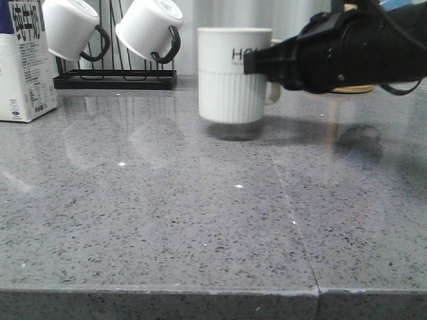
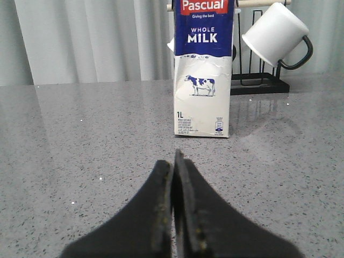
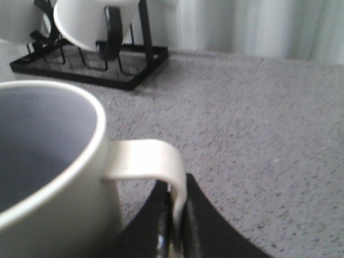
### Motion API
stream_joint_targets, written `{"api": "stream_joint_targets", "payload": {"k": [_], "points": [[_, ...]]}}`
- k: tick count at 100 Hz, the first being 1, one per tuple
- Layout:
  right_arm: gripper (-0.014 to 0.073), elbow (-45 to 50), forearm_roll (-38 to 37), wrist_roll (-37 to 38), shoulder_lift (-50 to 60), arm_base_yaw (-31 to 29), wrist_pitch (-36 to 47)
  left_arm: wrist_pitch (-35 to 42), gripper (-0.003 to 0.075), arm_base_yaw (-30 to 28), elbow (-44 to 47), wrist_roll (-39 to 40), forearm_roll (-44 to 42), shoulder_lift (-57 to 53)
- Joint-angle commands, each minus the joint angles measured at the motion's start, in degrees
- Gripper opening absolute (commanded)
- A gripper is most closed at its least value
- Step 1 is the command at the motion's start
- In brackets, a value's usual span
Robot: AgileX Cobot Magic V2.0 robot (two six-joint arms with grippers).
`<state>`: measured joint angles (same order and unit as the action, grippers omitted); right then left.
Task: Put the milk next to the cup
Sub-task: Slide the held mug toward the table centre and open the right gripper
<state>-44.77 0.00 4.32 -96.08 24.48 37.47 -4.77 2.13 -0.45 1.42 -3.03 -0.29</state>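
Fingers of the right gripper (image 3: pixel 174 226) are clamped on the handle of the cup (image 1: pixel 235 73), the pale loop pinched between the two black pads. In the front view the cup hangs just above the grey speckled bench (image 1: pixel 200 220), upright, a shadow beneath it, its handle turned toward the right arm. Black letters "HO" can be read on its smooth upper band before the arm covers the rest; the lower half is ribbed up and down. The right wrist view shows its inside grey.

Left fingers (image 2: pixel 173 215) are pressed together with nothing between them, low over the bench and aimed at the milk (image 2: pixel 203 70).

The milk stands upright well to the left of the cup, its long axis vertical, its base flat on the bench. The face toward the left wrist reads "Pascual", "Giving the best", "WHOLE MILK" and "1L", with a small cow pictured under the blue top. The side seen from the front carries black Chinese characters.

A black rack (image 1: pixel 113 79) stands behind, between milk and cup, with white mugs (image 1: pixel 148 30) hung tilted on it.
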Motion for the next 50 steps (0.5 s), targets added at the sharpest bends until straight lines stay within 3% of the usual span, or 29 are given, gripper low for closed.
{"api": "stream_joint_targets", "payload": {"k": [1,50], "points": [[-0.0057,-1.9,0.0,-0.5,1.3,0.1,5.5,4.8,-0.002,-0.1,3.5,0.6,0.1,-1.7],[-0.0026,-1.9,-1.2,-0.5,0.2,0.1,5.3,4.8,-0.002,-0.1,3.5,0.6,0.1,-1.7]]}}
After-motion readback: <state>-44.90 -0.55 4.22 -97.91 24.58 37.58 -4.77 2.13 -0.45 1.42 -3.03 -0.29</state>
